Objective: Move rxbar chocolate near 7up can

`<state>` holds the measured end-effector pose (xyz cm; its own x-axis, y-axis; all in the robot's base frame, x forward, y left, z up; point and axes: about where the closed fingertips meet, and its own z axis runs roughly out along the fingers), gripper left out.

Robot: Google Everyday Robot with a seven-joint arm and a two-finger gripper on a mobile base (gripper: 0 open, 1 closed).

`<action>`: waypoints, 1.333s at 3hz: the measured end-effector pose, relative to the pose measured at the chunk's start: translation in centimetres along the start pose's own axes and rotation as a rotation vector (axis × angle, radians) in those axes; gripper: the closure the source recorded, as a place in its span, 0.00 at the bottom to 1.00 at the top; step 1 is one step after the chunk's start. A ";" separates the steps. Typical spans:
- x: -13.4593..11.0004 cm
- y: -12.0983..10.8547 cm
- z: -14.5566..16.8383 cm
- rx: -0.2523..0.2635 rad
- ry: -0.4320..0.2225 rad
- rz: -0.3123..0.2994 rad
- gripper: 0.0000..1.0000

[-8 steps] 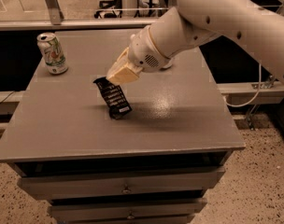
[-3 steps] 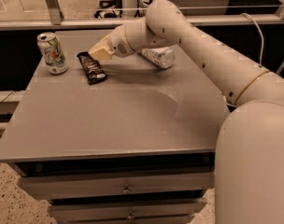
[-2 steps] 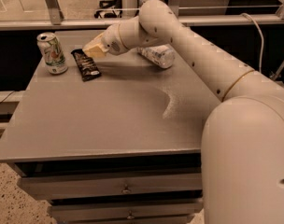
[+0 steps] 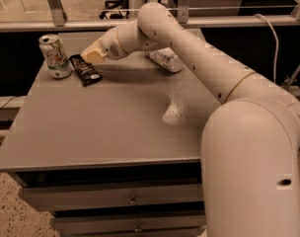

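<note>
The rxbar chocolate [image 4: 86, 70], a flat black wrapper with white text, lies at the back left of the grey table [image 4: 100, 127], just right of the 7up can [image 4: 55, 56]. The can stands upright near the table's left edge, a small gap from the bar. My gripper [image 4: 92, 57] is at the bar's far right end, low over the table, reaching in from the right. Whether it touches the bar does not show.
A clear plastic bottle [image 4: 165, 59] with a white label lies on its side at the back of the table, behind my arm. My arm [image 4: 204, 63] crosses the right half of the table. Drawers [image 4: 132, 200] front the table below. A rail runs behind.
My gripper has carried the bar from the table's middle to the back left, beside the can. Since the last earlier frame the bar has come lower and closer to the can.
</note>
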<state>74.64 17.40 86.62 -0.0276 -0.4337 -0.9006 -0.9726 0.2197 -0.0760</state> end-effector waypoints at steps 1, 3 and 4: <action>0.1 -0.1 -0.3 0.011 0.011 0.006 0.53; 0.6 0.1 -1.7 0.031 0.021 0.019 0.01; 0.3 1.2 -7.3 0.098 0.021 -0.005 0.00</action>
<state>71.77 11.21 89.39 -0.0284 -0.4528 -0.8912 -0.9456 0.3014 -0.1229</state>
